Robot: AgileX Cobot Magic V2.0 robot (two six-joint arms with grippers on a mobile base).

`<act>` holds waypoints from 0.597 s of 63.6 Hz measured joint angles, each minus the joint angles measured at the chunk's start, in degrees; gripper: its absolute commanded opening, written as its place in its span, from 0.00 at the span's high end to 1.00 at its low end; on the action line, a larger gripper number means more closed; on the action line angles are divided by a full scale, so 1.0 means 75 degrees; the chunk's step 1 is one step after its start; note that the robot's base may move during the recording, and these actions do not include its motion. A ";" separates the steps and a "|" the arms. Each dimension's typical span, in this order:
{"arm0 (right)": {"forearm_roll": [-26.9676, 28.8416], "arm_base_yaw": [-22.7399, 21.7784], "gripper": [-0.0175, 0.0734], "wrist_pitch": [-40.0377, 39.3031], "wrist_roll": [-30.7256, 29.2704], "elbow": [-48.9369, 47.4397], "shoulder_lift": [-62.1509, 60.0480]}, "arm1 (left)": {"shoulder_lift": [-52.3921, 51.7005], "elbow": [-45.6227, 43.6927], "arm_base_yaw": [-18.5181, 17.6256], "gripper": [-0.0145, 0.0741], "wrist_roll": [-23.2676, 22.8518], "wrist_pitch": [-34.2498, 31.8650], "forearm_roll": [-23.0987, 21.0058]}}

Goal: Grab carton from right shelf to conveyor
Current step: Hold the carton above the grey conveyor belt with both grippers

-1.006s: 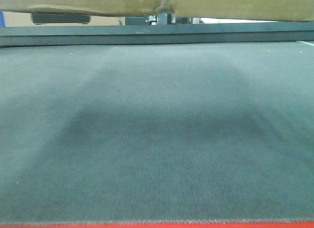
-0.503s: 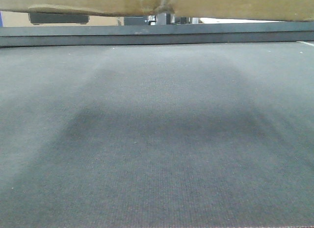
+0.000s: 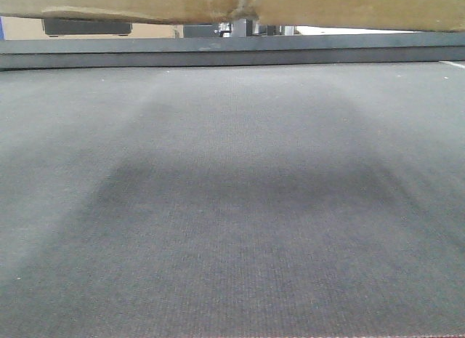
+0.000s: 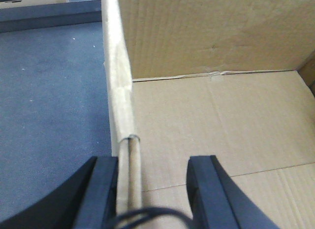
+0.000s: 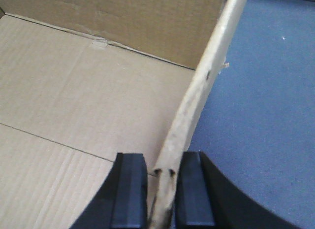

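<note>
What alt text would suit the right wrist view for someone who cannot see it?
The right gripper pinches the thin side wall of an open brown carton, with one black finger inside the box and one outside. The carton's bare cardboard floor fills the left of the picture, and the dark grey conveyor lies beyond the wall on the right.

Plain brown corrugated carton (image 4: pixel 221 115); dark grey, finely woven conveyor (image 3: pixel 232 207).

Warehouse line: conveyor (image 3: pixel 232 207), carton (image 4: pixel 221 115).
</note>
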 measured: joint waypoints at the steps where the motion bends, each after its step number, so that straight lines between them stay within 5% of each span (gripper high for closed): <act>1: 0.0000 0.0000 0.88 0.0000 0.0000 0.0000 0.0000 | 0.0000 0.0000 0.0000 0.86 0.0000 0.0000 0.0000; 38: 0.0000 0.0000 0.88 -0.0040 0.0000 0.0000 0.0000 | 0.0000 0.0000 0.0000 0.86 0.0000 0.0000 0.0000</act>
